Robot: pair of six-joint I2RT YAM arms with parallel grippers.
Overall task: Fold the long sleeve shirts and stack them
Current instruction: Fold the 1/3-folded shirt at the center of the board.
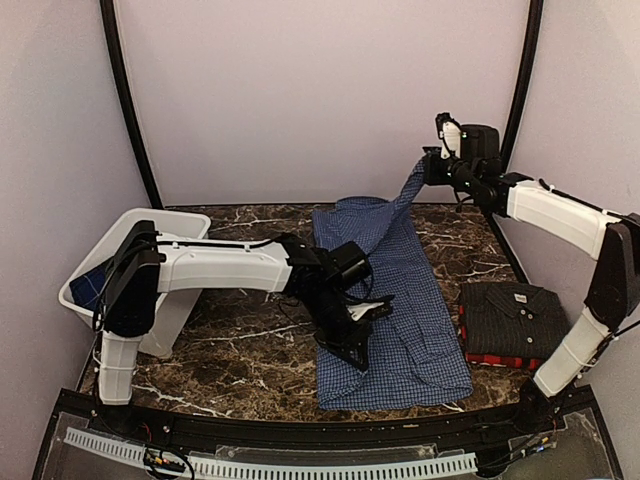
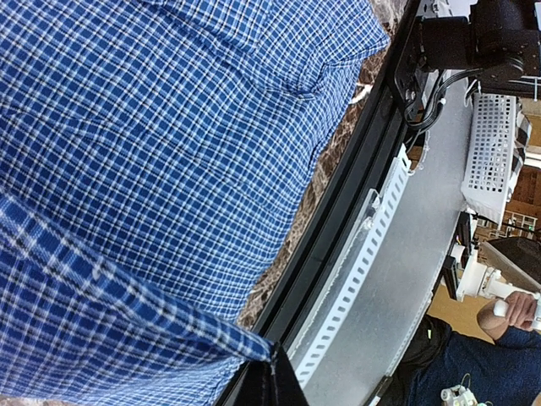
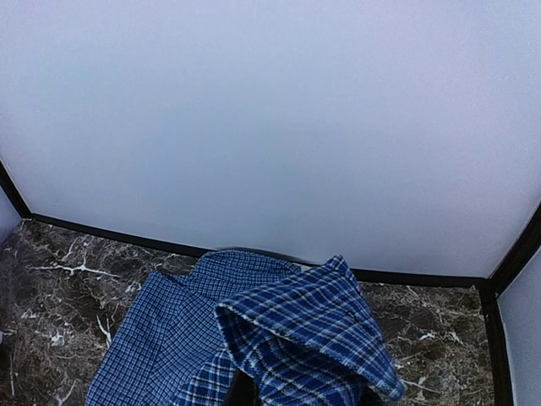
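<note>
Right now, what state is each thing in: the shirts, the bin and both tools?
blue check shirt, mostly flat, far corner lifted
black pinstripe shirt, folded, stacked on the plaid one
red plaid shirt, folded, bottom of the stack
white bin, upright, blue cloth inside
left tool, shut on the blue check shirt
right tool, raised, shut on the same shirt

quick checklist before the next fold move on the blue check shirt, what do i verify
1. Right gripper shut on a raised far part of the blue-and-white checked cloth shirt: ok.
2. Left gripper shut on the shirt's cloth: ok.
3. Shirt partly on the dark marble table: ok.
4. Folded black pinstriped shirt sits on the red-and-black plaid shirt: ok.
5. That stack clear of the checked shirt: cannot tell, edges very close.
</note>
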